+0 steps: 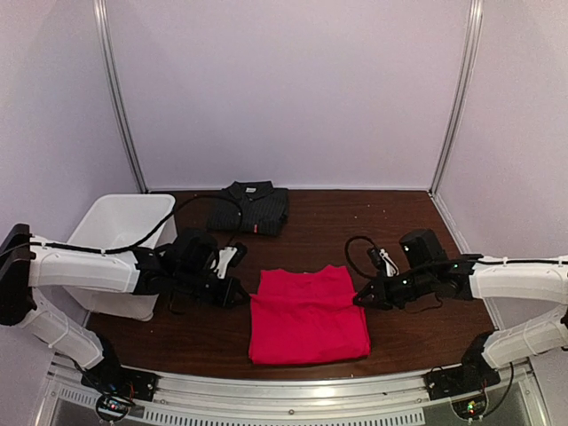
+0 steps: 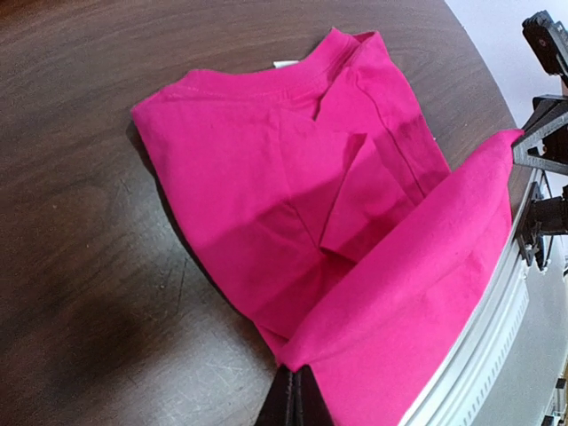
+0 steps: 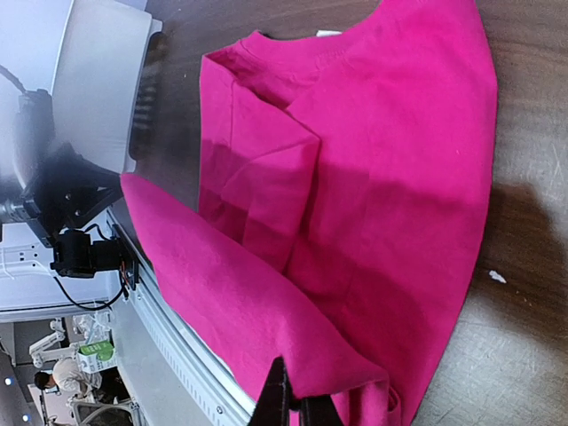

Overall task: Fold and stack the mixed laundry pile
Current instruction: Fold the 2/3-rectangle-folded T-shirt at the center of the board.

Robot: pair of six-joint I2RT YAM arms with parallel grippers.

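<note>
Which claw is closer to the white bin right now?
Left. The left claw sits just right of the white bin; the right claw is at the red T-shirt's right edge.

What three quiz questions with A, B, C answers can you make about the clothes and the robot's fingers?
1. Where is the dark shirt?
A. On the red shirt
B. At the table's far edge
C. Hanging from an arm

2. How many garments are on the table?
A. One
B. Four
C. Two

3. What are the left fingers and right fingers doing?
A. Both shut on the red shirt
B. Both wide open
C. Both pinching the dark shirt

Answers:
1 B, it lies folded near the back wall, apart from the red one.
2 C, only one dark and one red garment show.
3 A, each wrist view shows red cloth pinched and lifted by the fingers.
</note>
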